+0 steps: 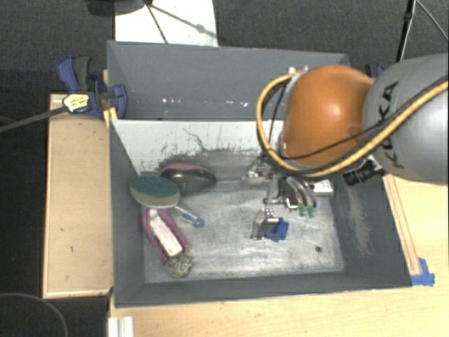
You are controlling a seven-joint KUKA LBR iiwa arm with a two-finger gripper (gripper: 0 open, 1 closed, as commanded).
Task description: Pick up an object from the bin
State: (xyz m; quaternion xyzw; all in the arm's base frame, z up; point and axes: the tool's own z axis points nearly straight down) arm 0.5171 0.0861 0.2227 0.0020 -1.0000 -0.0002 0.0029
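In the camera view I see the gripper (266, 225) low over the floor of the bin (231, 83), right of its centre, just beside a small blue block (280, 231); whether the pincer is wide or narrow I cannot tell

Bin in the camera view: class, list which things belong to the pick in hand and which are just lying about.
In the job: gripper; small blue block beside it, mid-bin; grey bin.
Lying about, left side: round green disc; dark oval thing; pink and white packet; speckled lump.
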